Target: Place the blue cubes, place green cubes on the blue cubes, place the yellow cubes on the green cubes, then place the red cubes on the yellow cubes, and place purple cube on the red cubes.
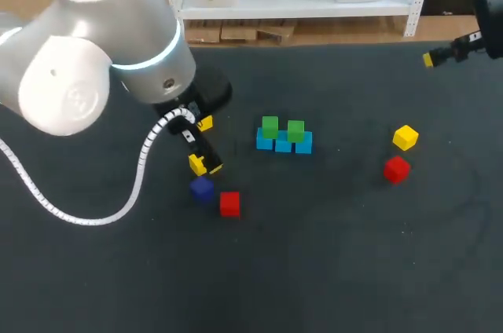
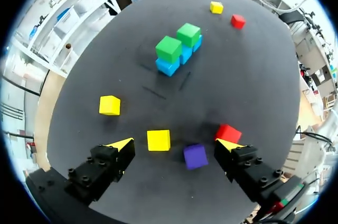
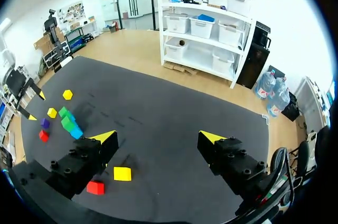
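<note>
A row of blue cubes (image 1: pixel 284 144) (image 2: pixel 168 67) lies mid-table with two green cubes (image 1: pixel 269 126) (image 2: pixel 169 48) on top. My left gripper (image 1: pixel 198 147) (image 2: pixel 175 143) hangs open above the table left of that stack. Seen between its fingers are a yellow cube (image 2: pixel 158 140) and the purple cube (image 1: pixel 202 188) (image 2: pixel 195 156). A red cube (image 1: pixel 229 203) (image 2: pixel 228 133) lies by one fingertip, and a second yellow cube (image 1: pixel 206 122) (image 2: pixel 109 105) lies outside the other. My right gripper (image 1: pixel 431 58) (image 3: pixel 158 137) is open and empty at the far right, high over another yellow cube (image 1: pixel 405 137) (image 3: pixel 122 174) and red cube (image 1: pixel 397 169) (image 3: pixel 95 187).
The dark table (image 1: pixel 330 254) reaches to its far edge below a white shelf. The left arm's white cable (image 1: pixel 86 219) loops over the table's left part.
</note>
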`<action>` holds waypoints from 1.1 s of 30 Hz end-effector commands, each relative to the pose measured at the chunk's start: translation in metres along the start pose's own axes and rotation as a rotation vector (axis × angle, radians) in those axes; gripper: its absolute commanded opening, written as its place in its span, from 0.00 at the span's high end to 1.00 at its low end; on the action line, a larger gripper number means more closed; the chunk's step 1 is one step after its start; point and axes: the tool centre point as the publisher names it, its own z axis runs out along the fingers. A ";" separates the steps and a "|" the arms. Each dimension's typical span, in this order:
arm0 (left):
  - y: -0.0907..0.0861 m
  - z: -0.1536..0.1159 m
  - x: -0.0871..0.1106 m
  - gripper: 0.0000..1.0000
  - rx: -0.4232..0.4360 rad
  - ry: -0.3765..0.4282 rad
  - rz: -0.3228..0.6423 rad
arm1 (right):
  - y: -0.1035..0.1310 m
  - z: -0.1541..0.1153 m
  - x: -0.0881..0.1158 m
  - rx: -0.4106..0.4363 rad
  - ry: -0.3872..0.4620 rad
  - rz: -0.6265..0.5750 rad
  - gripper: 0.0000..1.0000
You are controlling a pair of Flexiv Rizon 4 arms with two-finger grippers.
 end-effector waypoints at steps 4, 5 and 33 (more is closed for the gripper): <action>0.015 0.025 -0.008 0.00 -0.003 0.017 -0.017 | 0.001 0.000 0.000 0.005 0.001 0.001 0.00; 0.018 0.028 -0.007 0.00 -0.006 0.023 -0.025 | 0.001 0.000 0.000 0.005 0.001 0.001 0.00; 0.037 0.055 0.007 0.74 0.014 0.131 -0.034 | 0.001 0.000 0.000 0.005 0.001 0.001 0.00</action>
